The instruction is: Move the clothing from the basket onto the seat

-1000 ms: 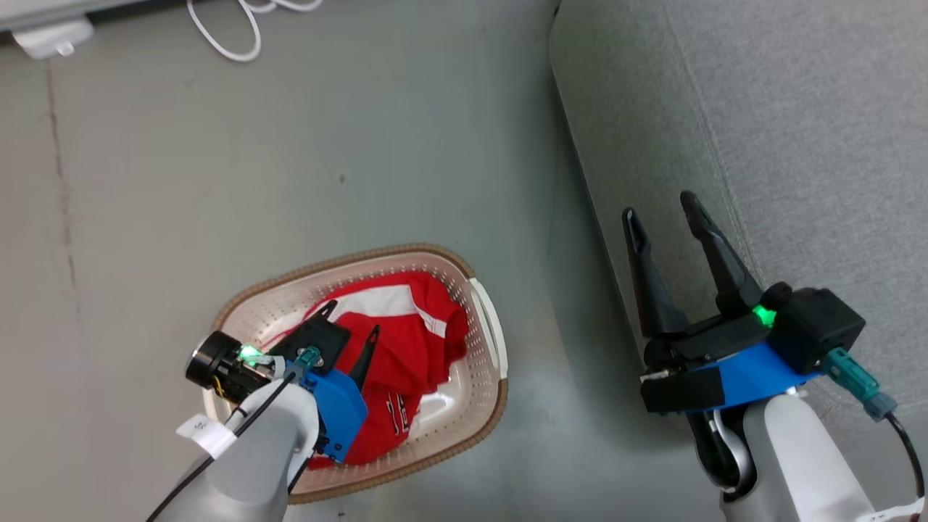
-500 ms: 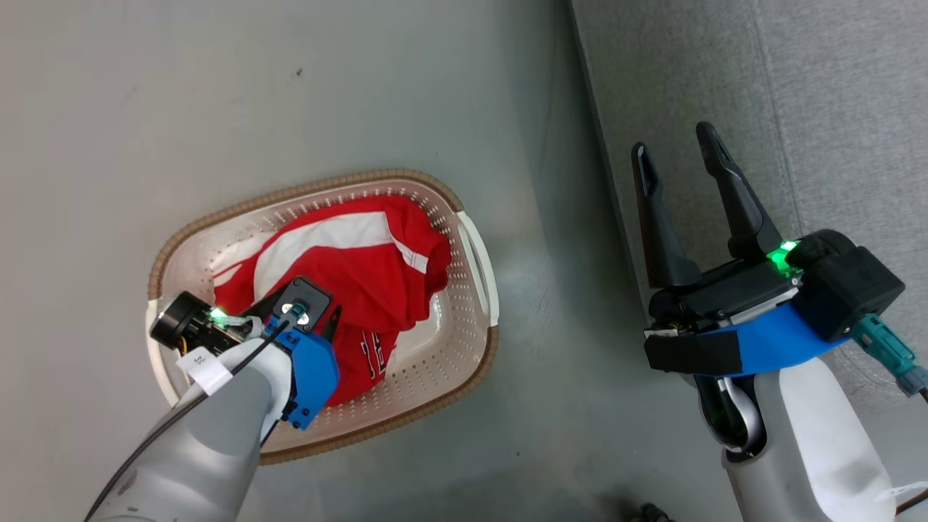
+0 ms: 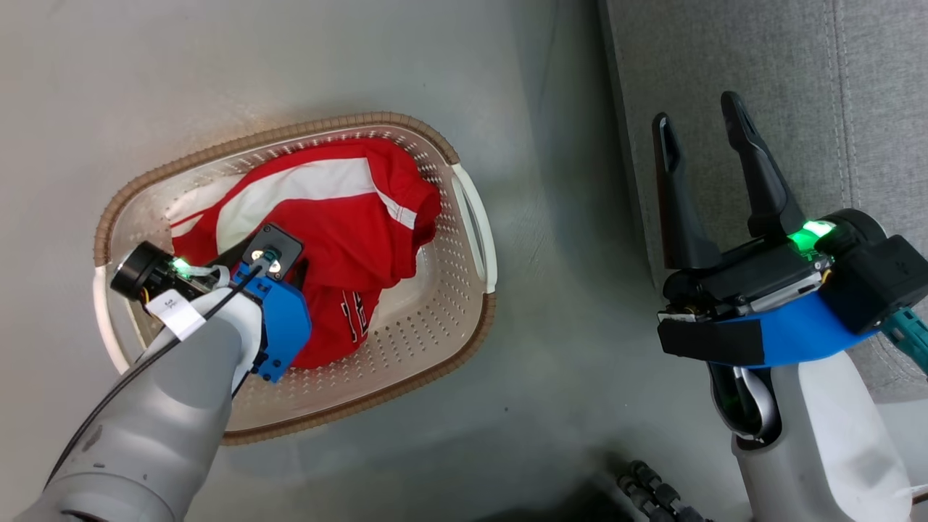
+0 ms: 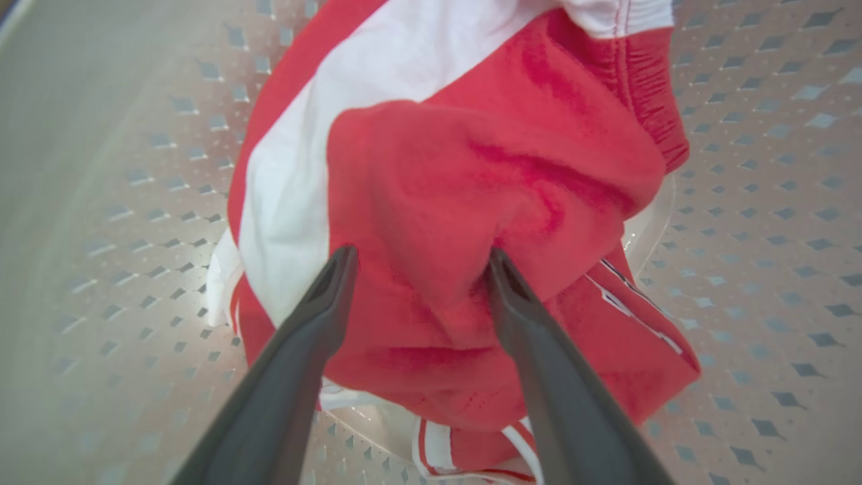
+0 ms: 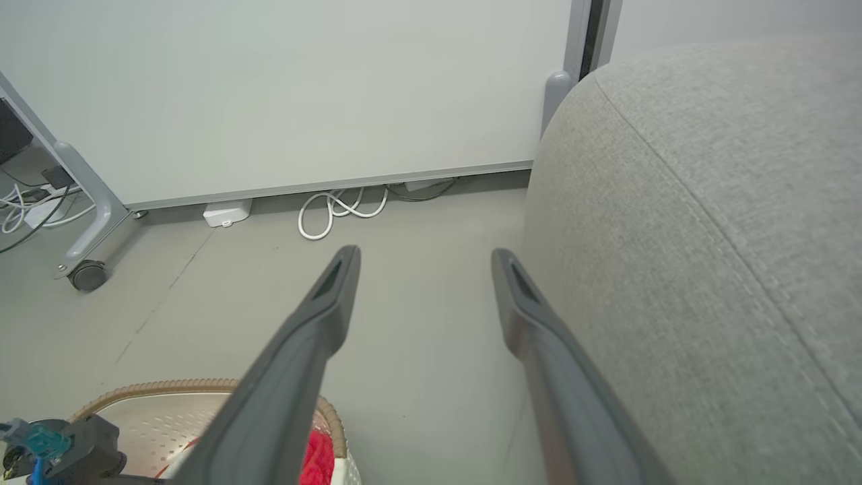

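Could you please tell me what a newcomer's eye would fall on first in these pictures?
The bright red and white clothing bunched in the cream basket stands out first. The left gripper is down in the basket, its open fingers straddling a fold of the red fabric. To the right, the open right gripper hovers at the edge of the light-grey seat.

Lab or office-like room: bare grey floor (image 5: 417, 323), wheeled white partition (image 5: 303, 87), loose cables (image 5: 343, 205), grey sofa (image 5: 707, 236).
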Available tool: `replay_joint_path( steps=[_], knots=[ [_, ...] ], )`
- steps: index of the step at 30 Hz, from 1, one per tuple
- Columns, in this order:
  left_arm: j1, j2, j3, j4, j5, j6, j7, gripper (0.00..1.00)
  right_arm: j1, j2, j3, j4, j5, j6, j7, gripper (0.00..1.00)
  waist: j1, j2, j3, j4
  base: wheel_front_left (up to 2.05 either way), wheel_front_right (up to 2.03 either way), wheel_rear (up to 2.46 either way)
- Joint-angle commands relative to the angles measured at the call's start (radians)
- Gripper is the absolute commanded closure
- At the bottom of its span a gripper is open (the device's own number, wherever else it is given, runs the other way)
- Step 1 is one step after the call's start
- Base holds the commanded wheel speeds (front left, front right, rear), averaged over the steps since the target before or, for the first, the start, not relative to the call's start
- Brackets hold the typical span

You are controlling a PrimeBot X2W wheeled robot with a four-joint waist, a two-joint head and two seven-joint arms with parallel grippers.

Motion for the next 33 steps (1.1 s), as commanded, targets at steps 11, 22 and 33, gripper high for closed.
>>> replay_joint_path(
  steps=[11, 22, 33],
  knots=[
    [-0.073, 0.029, -0.058, 0.011, -0.025, -0.001, 0.036, 0.0, -0.01, -0.003, -0.007, -0.028, 0.005, 0.002, -0.004, 0.0, -0.0001, 0.0, 0.077, -0.021, 0.0, 0.0, 0.0],
    [-0.094, 0.02, -0.1, 0.015, -0.043, -0.001, 0.035, 1.0, -0.006, -0.003, -0.006, -0.028, 0.001, 0.002, -0.004, 0.0, -0.0001, 0.0, 0.09, -0.021, 0.0, 0.0, 0.0],
    [-0.072, -0.005, -0.126, 0.016, -0.07, -0.001, -0.011, 1.0, -0.005, -0.003, -0.009, -0.014, -0.008, 0.002, -0.004, 0.0, -0.0001, 0.0, 0.039, 0.001, 0.0, 0.0, 0.0]
  ],
)
